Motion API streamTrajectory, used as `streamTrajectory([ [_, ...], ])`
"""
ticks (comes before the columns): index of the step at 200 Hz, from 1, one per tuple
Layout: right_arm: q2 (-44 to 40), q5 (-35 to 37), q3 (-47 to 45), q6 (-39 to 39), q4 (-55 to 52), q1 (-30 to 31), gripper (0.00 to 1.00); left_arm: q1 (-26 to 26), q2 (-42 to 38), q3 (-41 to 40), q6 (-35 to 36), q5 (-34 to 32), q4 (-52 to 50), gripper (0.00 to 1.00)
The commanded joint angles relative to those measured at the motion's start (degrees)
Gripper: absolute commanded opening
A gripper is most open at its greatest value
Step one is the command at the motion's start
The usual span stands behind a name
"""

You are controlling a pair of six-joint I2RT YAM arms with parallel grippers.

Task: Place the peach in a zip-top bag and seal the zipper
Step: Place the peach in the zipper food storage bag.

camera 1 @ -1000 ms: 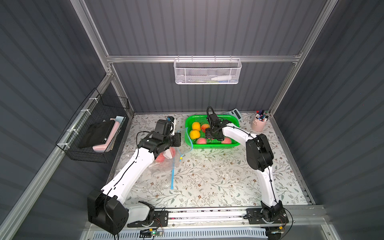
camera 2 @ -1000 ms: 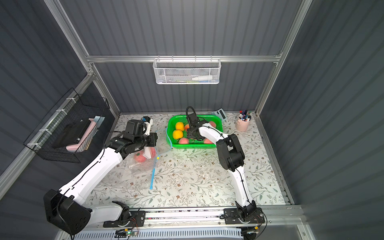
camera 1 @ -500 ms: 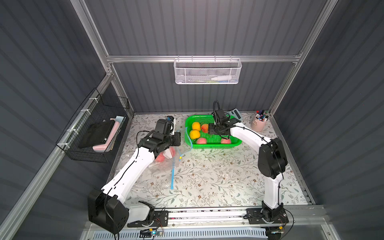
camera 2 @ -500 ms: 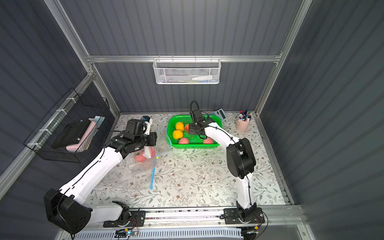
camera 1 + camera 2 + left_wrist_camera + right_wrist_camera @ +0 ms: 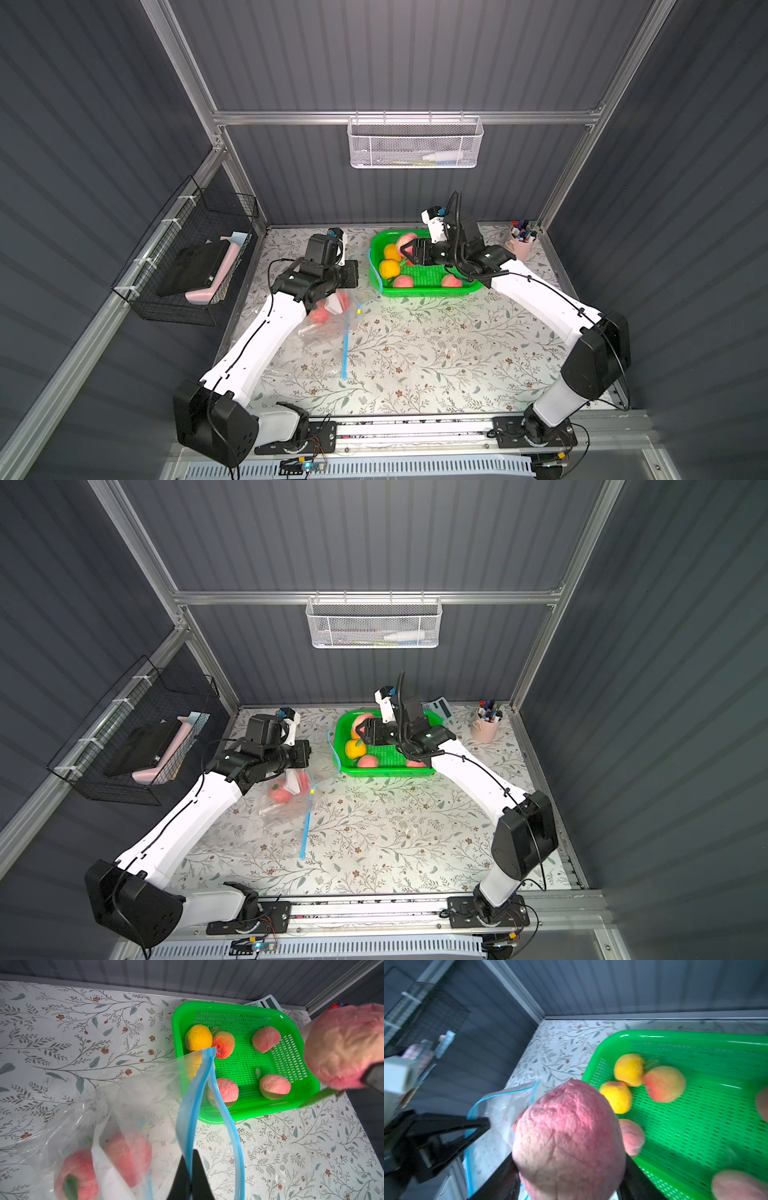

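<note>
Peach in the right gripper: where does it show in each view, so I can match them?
Top view: peach over the green basket's rear.
Top view: same spot, over the basket's rear.
Left wrist: large, at the right edge.
Right wrist: large, centre foreground.
Shared landmark: the green basket.

No readable text, labels, brands or numbers anywhere; calculator (image 5: pixel 440 708) keys and display too small to read.

Pink, green and blue over a floral tabletop (image 5: pixel 415 340)
Mottled pink-red peach (image 5: pixel 569 1140); bright green slotted basket (image 5: pixel 228 1004) with two yellow fruits (image 5: pixel 198 1038); clear bag (image 5: pixel 145 1093) edged by a blue zipper strip (image 5: pixel 193 1095); white ground, grey-green leaves, small rust-brown blossoms.
</note>
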Motion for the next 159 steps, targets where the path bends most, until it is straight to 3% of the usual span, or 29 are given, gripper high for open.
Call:
streamTrajectory([
  [1,-0.91,-3.80,-1.14,-0.51,7.19,4.00,0.65,0.40,-1.34,2.44,-0.88,1.17,-0.93,0.00],
  [56,5.24,-0.91,2.47,-0.78,6.27,10.52,0.68,0.40,-2.62,2.89,-0.86,0.05,-1.34,0.00],
  [129,7.11,0.56,6.11,-2.18,3.86,11.80,0.95,0.40,-5.03,3.00,-0.80,-5.06,-1.76,0.00],
  [159,2.99,4.21,3.30,-1.54,6.99,11.44,0.98,0.40,-7.04,1.79,-1.36,-6.71,-0.26,0.00],
])
